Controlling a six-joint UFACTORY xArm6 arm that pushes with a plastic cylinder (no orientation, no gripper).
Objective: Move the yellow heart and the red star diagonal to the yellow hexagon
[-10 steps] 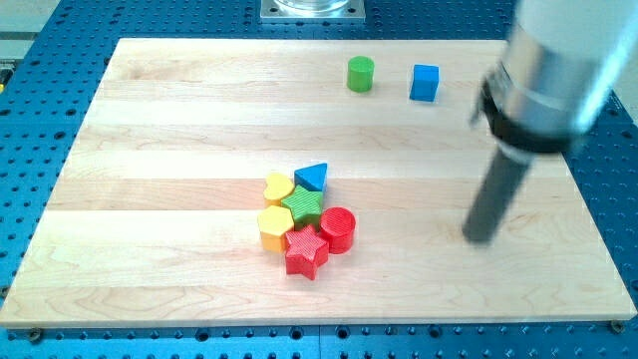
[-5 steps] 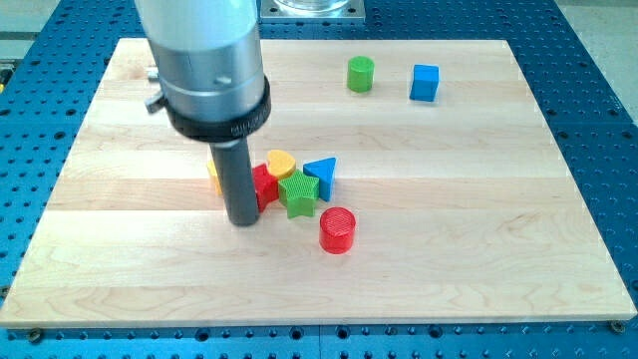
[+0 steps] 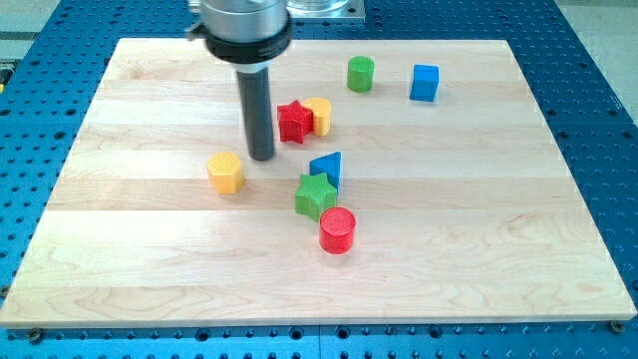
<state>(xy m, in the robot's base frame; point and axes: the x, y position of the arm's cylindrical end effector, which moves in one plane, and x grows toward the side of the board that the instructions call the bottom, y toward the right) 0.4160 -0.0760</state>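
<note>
Red star [image 3: 292, 122], yellow heart [image 3: 318, 115] shifted topward

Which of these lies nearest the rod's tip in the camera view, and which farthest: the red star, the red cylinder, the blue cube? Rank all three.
Measured from my tip:
1. Red star, just to the view's right and slightly toward the top.
2. Red cylinder, toward the view's bottom right.
3. Blue cube, far off at the view's top right.

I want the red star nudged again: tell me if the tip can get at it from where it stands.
Probably yes. My tip stands just to the view's left of the red star with bare board between them; the yellow heart touches the star's far side.
</note>
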